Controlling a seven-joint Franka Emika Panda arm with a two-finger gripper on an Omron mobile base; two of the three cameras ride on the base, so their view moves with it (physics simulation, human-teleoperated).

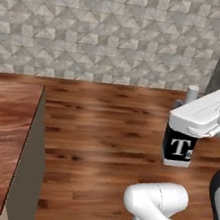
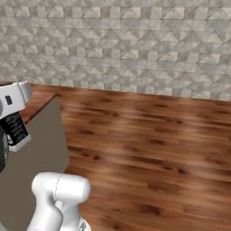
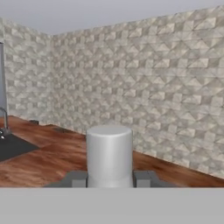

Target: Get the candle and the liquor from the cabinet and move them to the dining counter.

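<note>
While the hand (image 3: pixel 109 178) grips the liquor (image 1: pixel 177 149), its black label reads "T".

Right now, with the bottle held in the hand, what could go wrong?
1. The hand grips the liquor only near its white cap, with the black body hanging below; it may swing or slip.
2. The bottle hangs over wood floor, not over the dining counter; dropped here, it would miss.
</note>
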